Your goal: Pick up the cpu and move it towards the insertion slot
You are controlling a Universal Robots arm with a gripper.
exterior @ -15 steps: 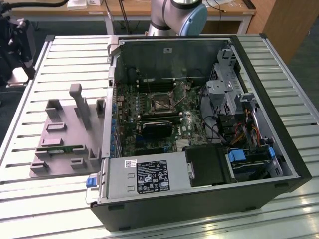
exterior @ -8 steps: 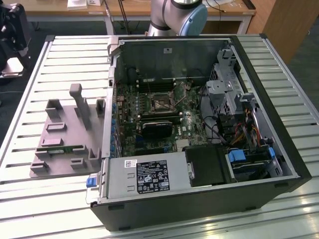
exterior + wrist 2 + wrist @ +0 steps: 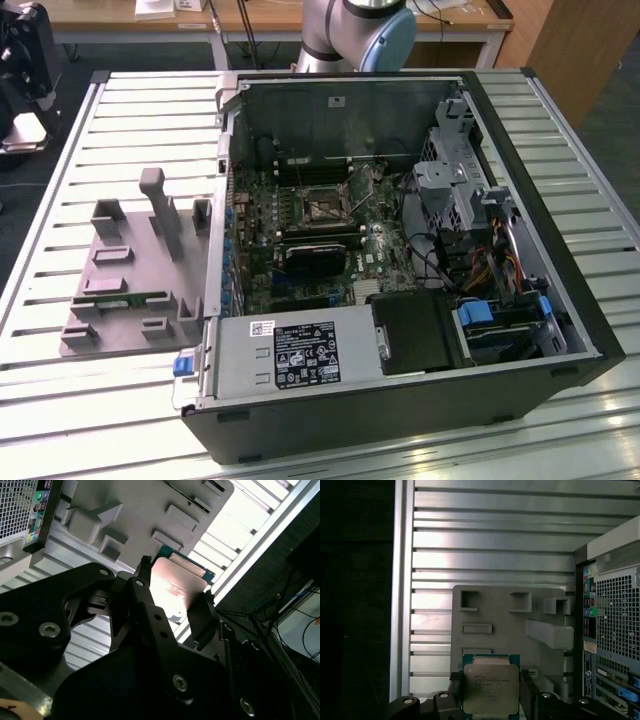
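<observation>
One grey tray lies at the exterior view's left on the slatted metal table, with a long green memory stick lying in one of its recesses. Just to the right of the tray stands the open computer case, its side off and the motherboard showing. Near the middle of that board sits the insertion slot, a square socket with a shiny frame and a dark centre; whether its frame is raised or flat is hard to tell from here. A larger black rectangular block lies just below it, and a silver power supply runs along the near edge. Farther right are drive bays with loose cables. The arm's base rises behind the case. In the first wrist view, the gripper is closed narrowly on the cpu, one black finger pressed to each of two opposite edges, the silvery top facing the camera with a green rim behind it. The chip hangs in the air off the tray's far left, outside the case, whose perforated rear panel stands to one side. In the second wrist view the gripper pinches the same cpu, which glares in the light beside the tray.
</observation>
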